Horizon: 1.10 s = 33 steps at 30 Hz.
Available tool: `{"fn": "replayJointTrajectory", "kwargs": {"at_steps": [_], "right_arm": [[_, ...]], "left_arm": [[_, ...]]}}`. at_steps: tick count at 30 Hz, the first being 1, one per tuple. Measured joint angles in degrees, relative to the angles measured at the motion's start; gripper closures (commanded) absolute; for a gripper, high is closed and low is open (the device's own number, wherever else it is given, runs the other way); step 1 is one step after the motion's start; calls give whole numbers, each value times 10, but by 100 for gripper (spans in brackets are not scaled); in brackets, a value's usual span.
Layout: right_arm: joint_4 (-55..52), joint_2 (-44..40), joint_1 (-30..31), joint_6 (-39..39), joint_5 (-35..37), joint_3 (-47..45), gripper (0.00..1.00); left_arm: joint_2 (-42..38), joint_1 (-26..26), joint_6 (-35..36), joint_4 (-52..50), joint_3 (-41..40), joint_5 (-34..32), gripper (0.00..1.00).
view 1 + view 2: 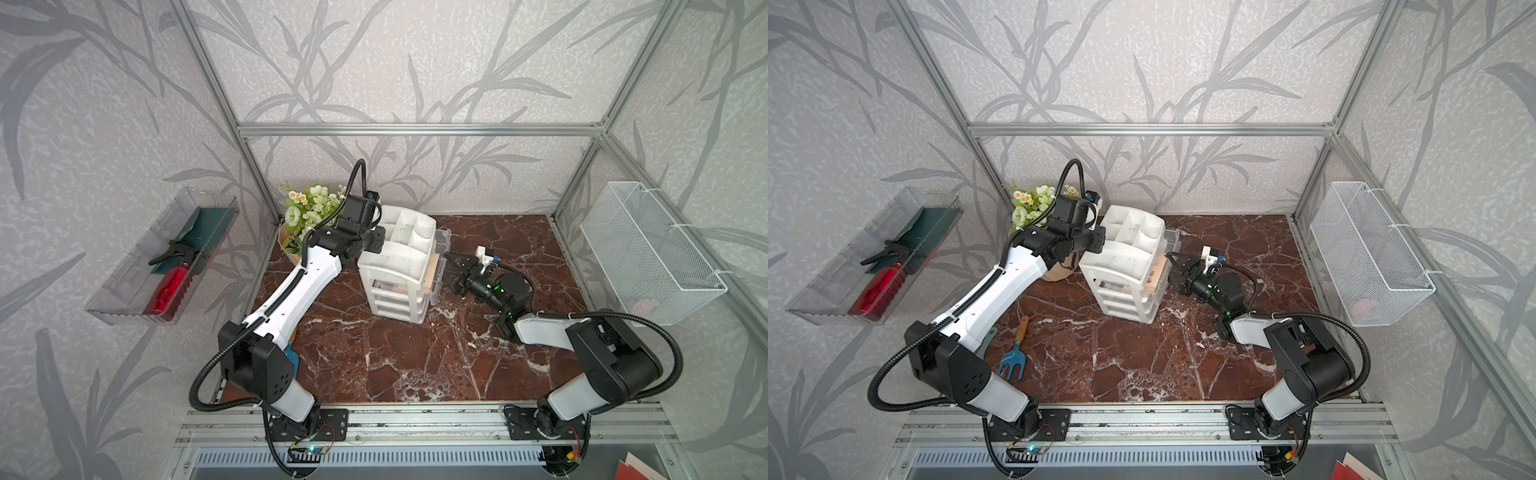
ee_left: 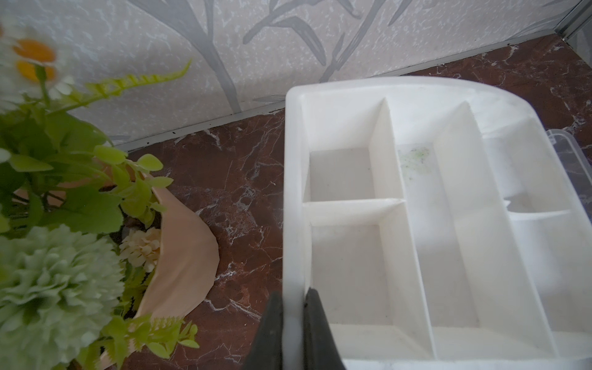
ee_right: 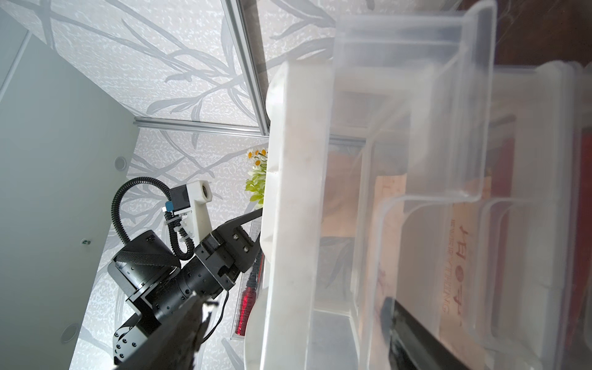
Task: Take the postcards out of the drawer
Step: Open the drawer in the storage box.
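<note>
Right arm poised at the open drawer, no postcard lifted yet.
Nearest me, over the marbled table (image 1: 395, 353), the right fingers (image 1: 459, 257) stand spread wide and empty at the clear drawer (image 1: 444, 237). The drawer is pulled out of the white organiser (image 1: 395, 266) towards that arm. The postcards (image 1: 431, 272) lie inside it, a beige edge showing in both top views. The right wrist view shows a beige card with red characters through the plastic. Farther back, the left fingers (image 2: 272, 333) pinch narrow on the organiser's rim wall, steadying it, I'd say. Next, the right fingers need to pull the drawer farther out before taking any card.
</note>
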Motion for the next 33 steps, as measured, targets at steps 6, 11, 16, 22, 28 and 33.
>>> {"fn": "replayJointTrajectory", "kwargs": {"at_steps": [6, 11, 16, 22, 28, 33], "right_arm": [[3, -19, -18, 1, -9, -17, 15], [7, -30, -33, 1, -15, -30, 15], [13, -48, -49, 3, -21, -49, 15], [15, -63, -63, 6, -27, -63, 15], [20, -71, -76, 9, -29, -76, 15], [22, -80, -86, 12, -31, -84, 15]], "left_arm": [[0, 0, -1, 0, 0, -3, 100], [0, 0, -1, 0, 0, -3, 100], [-1, -1, -1, 0, -1, -3, 100], [-1, -2, -3, 0, -1, -3, 100], [-1, -3, -9, 3, -2, -3, 100], [-1, -3, -13, 4, -2, -3, 100]]}}
